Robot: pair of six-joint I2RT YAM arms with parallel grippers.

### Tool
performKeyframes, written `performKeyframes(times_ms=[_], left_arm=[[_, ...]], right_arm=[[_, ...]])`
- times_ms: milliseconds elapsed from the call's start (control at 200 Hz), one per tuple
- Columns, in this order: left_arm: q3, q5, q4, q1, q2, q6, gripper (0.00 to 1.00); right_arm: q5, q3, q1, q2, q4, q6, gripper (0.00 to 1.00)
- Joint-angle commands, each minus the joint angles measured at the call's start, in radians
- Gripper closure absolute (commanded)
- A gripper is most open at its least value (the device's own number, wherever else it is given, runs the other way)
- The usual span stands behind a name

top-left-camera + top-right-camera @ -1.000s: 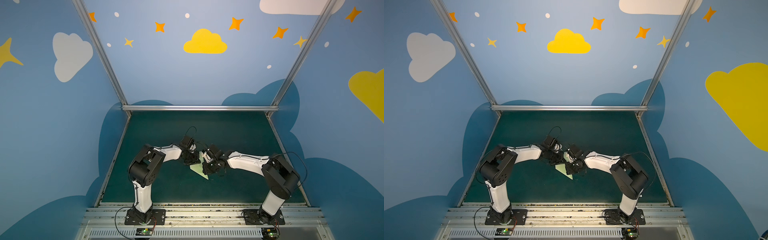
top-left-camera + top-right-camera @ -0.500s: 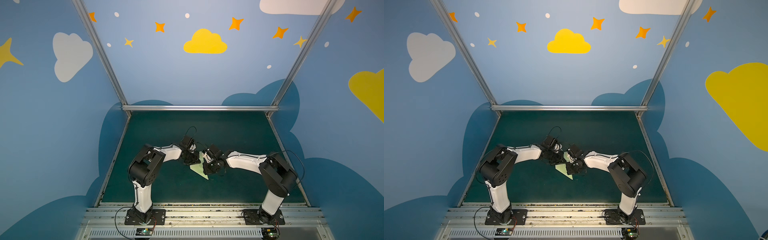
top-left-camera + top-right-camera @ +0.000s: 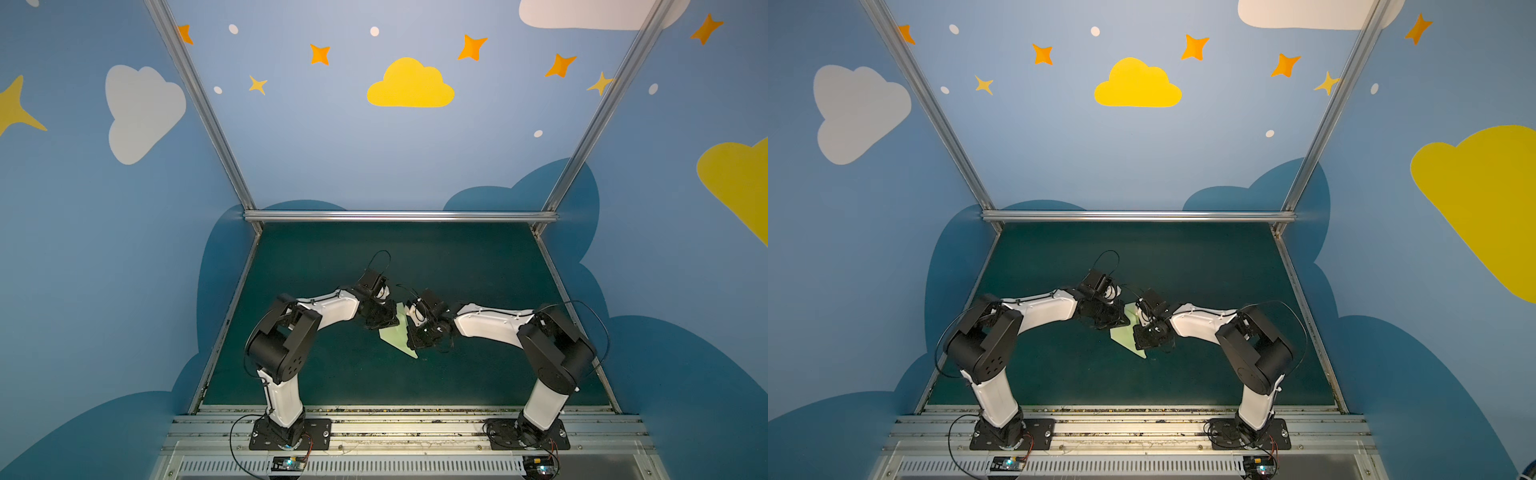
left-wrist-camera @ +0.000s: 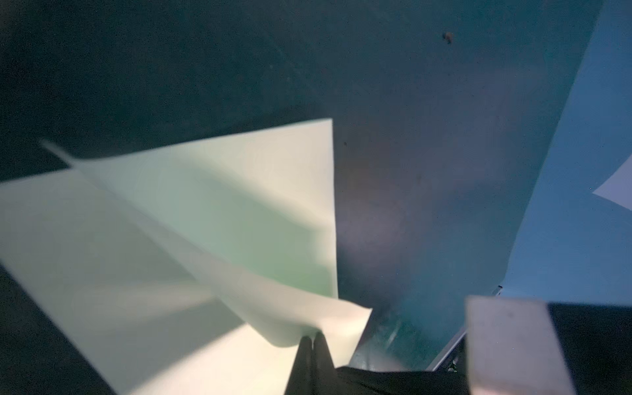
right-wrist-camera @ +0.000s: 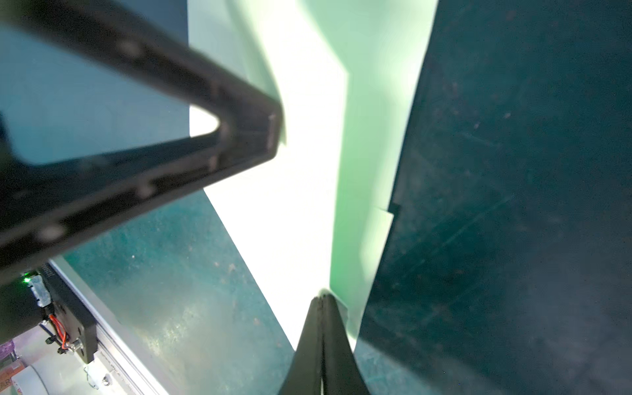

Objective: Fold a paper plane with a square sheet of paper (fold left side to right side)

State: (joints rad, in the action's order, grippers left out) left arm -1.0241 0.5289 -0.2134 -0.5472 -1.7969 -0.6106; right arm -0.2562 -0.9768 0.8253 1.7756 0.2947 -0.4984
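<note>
Walls: blue panels (image 3: 332,158) painted with clouds and stars stand around the work area on three sides.
Table mat: a dark green mat (image 3: 457,266) covers the floor of the cell; both arms work over its middle.
Left arm: the white and black left arm (image 3: 328,305) reaches in from the left of both top views, bent at the elbow.
Right arm: the right arm (image 3: 492,324) mirrors it from the right, and the two wrists almost meet.
Paper plane: the pale-green paper plane (image 3: 397,336) (image 3: 1125,338) sits between the two wrists at the centre of the mat, its pointed end towards the near edge. The left wrist view shows its creased flaps (image 4: 205,219) spread and one corner curled upward.
Left gripper: the left gripper (image 4: 313,337) has its jaws pressed together on that curled corner. In the right wrist view its tip (image 5: 270,133) sits against the paper's edge.
Right gripper: the right gripper (image 5: 323,297) has its jaws together, tips at the fold of a flap. Whether they pinch a layer I cannot tell.
</note>
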Motion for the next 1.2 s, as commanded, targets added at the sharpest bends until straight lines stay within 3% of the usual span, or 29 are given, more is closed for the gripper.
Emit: performKeyframes(times_ms=[0, 636, 886, 1191], left_arm=[[0.034, 0.001, -0.011, -0.027, 0.03, -0.01, 0.96], [0.05, -0.02, 0.033, -0.091, -0.039, -0.023, 0.96], [0.06, -0.049, 0.032, -0.046, -0.059, -0.011, 0.96], [0.057, -0.064, 0.026, 0.078, -0.096, 0.02, 0.96]], right_arm=[[0.036, 0.046, -0.004, 0.03, 0.027, -0.005, 1.0], [0.034, 0.038, -0.004, 0.039, 0.034, 0.003, 1.0], [0.034, 0.047, -0.004, 0.041, 0.03, 0.004, 1.0], [0.033, 0.056, -0.005, 0.042, 0.027, 0.004, 1.0]])
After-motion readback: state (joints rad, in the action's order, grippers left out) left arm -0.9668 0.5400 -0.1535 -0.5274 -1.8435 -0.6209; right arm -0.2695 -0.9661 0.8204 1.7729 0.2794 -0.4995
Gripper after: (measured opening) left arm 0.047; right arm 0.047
